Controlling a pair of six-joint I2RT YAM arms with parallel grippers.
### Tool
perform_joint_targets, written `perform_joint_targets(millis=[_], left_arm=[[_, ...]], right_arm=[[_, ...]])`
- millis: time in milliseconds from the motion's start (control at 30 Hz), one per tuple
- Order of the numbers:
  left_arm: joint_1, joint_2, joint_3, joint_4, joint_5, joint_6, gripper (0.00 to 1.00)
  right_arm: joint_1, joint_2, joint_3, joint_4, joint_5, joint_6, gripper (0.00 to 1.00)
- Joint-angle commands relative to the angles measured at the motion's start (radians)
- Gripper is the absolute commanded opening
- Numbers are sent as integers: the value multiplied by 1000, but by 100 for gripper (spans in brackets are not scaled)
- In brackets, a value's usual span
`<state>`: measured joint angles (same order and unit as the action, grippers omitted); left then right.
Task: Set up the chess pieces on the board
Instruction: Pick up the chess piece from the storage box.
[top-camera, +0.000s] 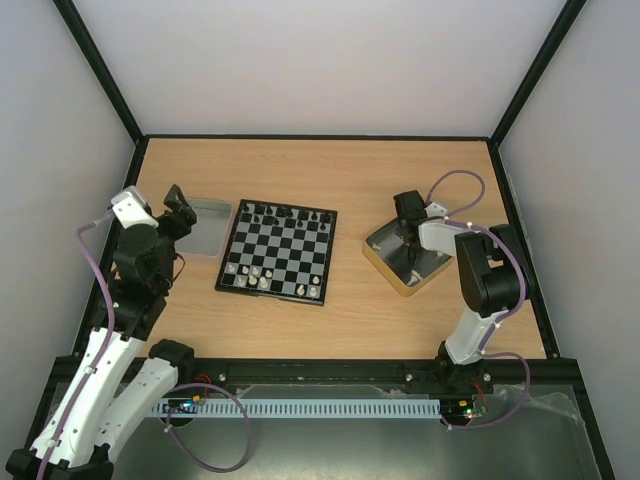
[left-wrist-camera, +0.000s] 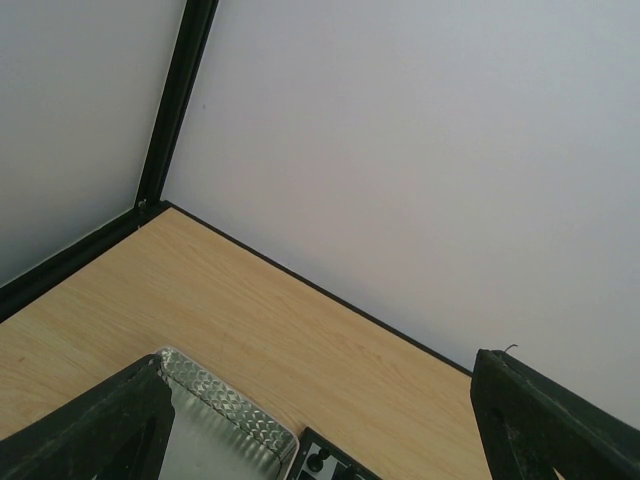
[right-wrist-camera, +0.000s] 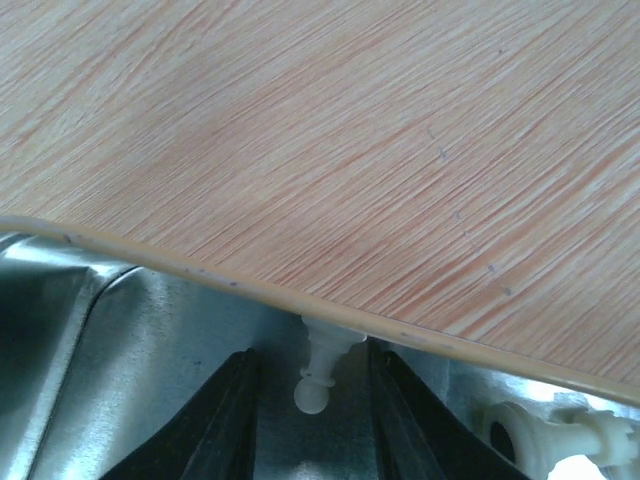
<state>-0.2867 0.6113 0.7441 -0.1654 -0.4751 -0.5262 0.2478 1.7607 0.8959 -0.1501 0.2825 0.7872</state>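
The board (top-camera: 270, 291) lies left of the table's centre. Black pieces line its far row, and a few white chess pieces (top-camera: 250, 270) stand on its near rows. My right gripper (top-camera: 410, 243) reaches down into the gold-sided tin (top-camera: 385, 265). In the right wrist view its fingers (right-wrist-camera: 225, 420) flank a white pawn (right-wrist-camera: 318, 370) lying against the tin's wall (right-wrist-camera: 200, 270), with a gap on each side. Another white piece (right-wrist-camera: 545, 440) lies at the lower right. My left gripper (top-camera: 180, 215) hovers open and empty by the grey tray (top-camera: 205, 228).
In the left wrist view the tray's embossed rim (left-wrist-camera: 225, 400) and the board's corner (left-wrist-camera: 325, 465) show below the open left gripper (left-wrist-camera: 318, 370). Black frame posts and white walls enclose the table.
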Motion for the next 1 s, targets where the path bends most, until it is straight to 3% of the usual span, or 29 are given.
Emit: perform_joint_targets(millis=[0, 233, 367, 567, 700, 767, 900, 967], left_arm=[[5, 3, -13, 26, -7, 2, 83], [5, 2, -14, 26, -5, 0, 83], [6, 4, -13, 27, -1, 1, 83], [5, 12, -15, 38, 28, 0, 83], [4, 17, -19, 58, 83, 8, 83], [3, 22, -32, 104, 193, 37, 84], [-13, 65, -66, 292, 738, 118, 84], [-38, 108, -70, 348, 902, 108, 85]], right_arm=[[-8, 33, 14, 37, 82, 23, 26], [-7, 29, 11, 31, 77, 1, 3], [-6, -76, 1, -10, 14, -40, 2], [-7, -267, -6, -66, -284, -137, 2], [-1, -354, -21, -28, -611, -205, 2], [11, -387, -41, 43, -752, -229, 2], [61, -441, -87, 202, -991, -271, 2], [100, -457, -108, 284, -1084, -282, 2]])
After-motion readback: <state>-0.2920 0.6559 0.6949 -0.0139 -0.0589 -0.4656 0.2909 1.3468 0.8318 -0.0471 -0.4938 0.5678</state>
